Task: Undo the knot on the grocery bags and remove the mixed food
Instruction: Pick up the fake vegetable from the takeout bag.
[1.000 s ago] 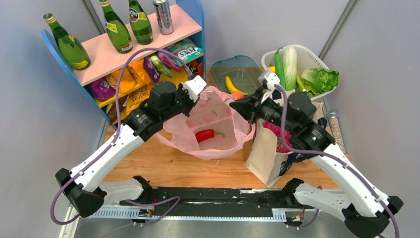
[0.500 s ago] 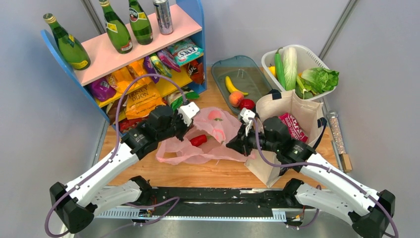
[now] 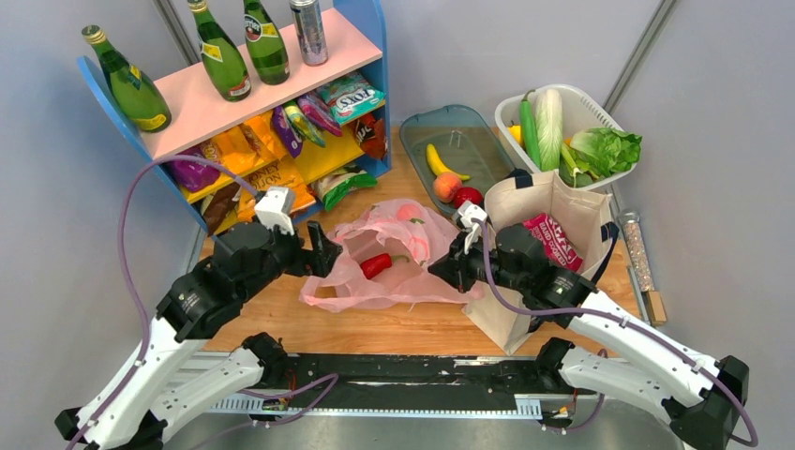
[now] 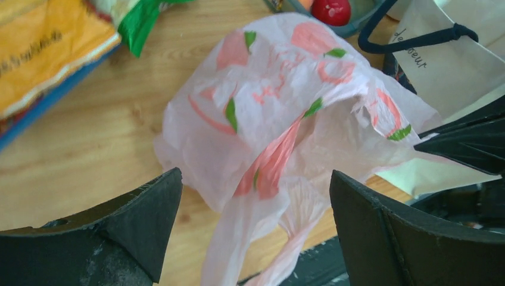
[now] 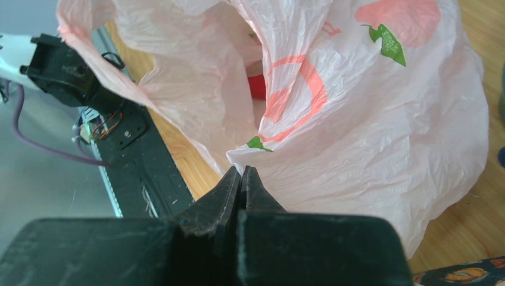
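One red pepper lies in the untied pink plastic bag; right gripper pinches its rim, left gripper spread beside it, should reach in next.

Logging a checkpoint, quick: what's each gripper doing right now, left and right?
Left gripper: open, gripping nothing.
Right gripper: closed, pinching the edge of the pink bag.

left gripper jaws spread wide, right gripper pinched closed, both arms angled inward
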